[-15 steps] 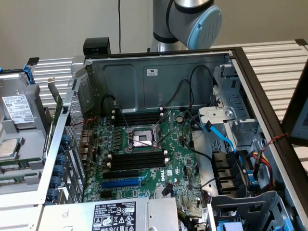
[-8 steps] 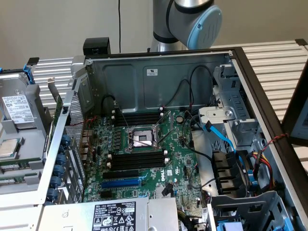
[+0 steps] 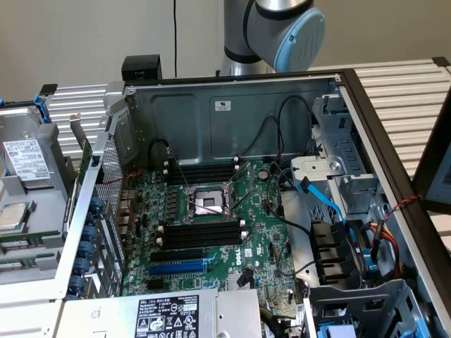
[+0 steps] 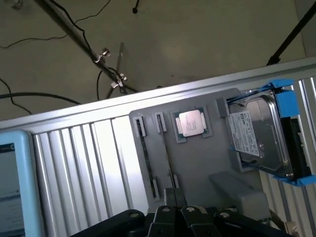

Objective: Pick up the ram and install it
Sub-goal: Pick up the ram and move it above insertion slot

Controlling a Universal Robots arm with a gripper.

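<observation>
Pincer (image 4: pixel 173 193) clenched, nothing visibly between the tips, poised above the gray parts tray (image 4: pixel 197 168). The ram (image 4: pixel 147 158) stands on edge in a tray groove near the processor chip (image 4: pixel 190 122); thin edge up, I judge, so a narrow pinch can take it. The tray sits on the slatted bench (image 4: pixel 84 158) beside the open case (image 3: pixel 232 105), whose black memory slots (image 3: pixel 201 236) lie bare.

Matt grey plastic tray (image 4: pixel 197 163), ribbed bare-metal table (image 4: pixel 84 163)
</observation>
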